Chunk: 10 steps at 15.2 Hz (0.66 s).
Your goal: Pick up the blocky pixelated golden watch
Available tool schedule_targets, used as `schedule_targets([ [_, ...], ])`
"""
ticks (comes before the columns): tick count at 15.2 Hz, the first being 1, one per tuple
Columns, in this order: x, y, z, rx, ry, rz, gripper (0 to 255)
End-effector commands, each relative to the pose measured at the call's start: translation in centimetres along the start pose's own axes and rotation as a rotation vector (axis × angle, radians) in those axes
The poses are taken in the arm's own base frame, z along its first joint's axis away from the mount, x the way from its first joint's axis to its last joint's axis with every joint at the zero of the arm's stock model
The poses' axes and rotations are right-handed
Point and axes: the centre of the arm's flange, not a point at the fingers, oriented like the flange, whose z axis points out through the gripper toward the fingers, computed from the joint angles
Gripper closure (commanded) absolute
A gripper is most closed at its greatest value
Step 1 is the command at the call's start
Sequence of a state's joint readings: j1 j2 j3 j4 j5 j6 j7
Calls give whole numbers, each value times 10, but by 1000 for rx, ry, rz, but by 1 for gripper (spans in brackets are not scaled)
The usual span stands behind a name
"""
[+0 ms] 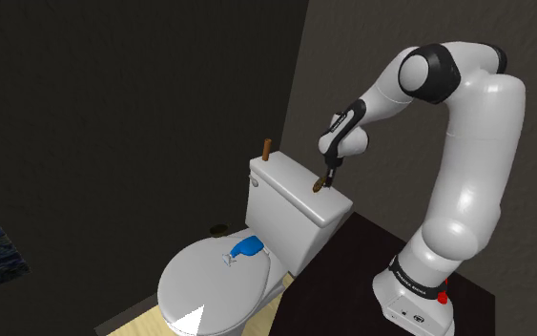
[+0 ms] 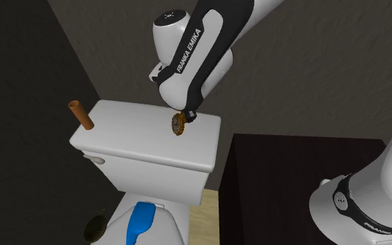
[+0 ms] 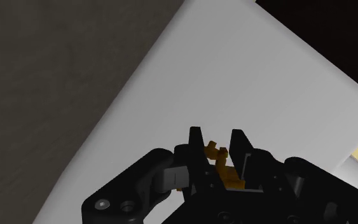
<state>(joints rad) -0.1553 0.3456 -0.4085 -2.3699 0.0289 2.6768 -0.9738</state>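
Note:
The blocky golden watch [image 2: 177, 125] hangs between my black fingers over the white toilet tank lid [image 2: 128, 125], near the lid's right end in the second exterior view. My gripper [image 2: 186, 115] is shut on it from above. In the wrist view the gold pieces of the watch [image 3: 219, 160] sit clasped between the two fingers, with my gripper [image 3: 217, 137] over the pale lid [image 3: 234, 76]. In the shoulder view the watch [image 1: 320, 184] shows below my gripper [image 1: 327, 174], just over the tank lid [image 1: 290, 175]. Whether the watch still touches the lid I cannot tell.
A brown cylinder [image 2: 81, 115] leans at the tank lid's far end. A blue object [image 1: 246, 248] lies on the closed toilet seat lid [image 1: 199, 286], and a dark olive thing [image 2: 94, 226] sits beside the bowl. Dark walls stand close behind the tank. My stand [image 2: 292, 174] is dark.

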Motion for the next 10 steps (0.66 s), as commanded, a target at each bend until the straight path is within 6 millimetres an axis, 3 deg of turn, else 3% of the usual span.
schedule_targets([
  [1,-2,0,-12,1,0,0,255],
  [8,-6,3,-48,1,0,0,255],
  [10,-6,3,-49,0,0,0,255],
])
